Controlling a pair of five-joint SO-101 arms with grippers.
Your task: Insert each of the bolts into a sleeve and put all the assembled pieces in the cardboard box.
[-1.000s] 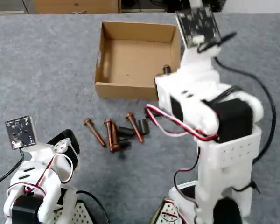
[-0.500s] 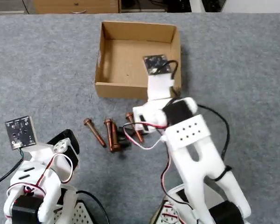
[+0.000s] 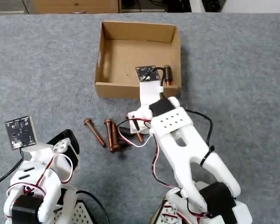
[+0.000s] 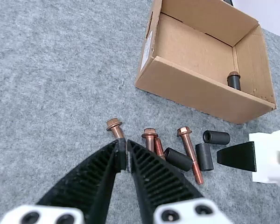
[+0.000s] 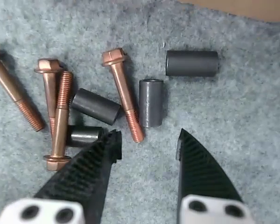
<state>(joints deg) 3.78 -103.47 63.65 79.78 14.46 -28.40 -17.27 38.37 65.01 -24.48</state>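
We see four copper bolts (image 5: pixel 122 93) and four black sleeves (image 5: pixel 150 102) lying flat, loosely scattered on the table just ahead of the right fingers (image 5: pixel 84 177). Beyond them sits the open cardboard box (image 3: pixel 135 91), with one assembled piece (image 3: pixel 167 74) in its near corner.

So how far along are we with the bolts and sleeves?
Done: one sleeved bolt sits in the cardboard box. In hand: nothing; the right gripper hangs open over the table, the left gripper is shut and empty. Left: four bolts and four sleeves lie separate on it.
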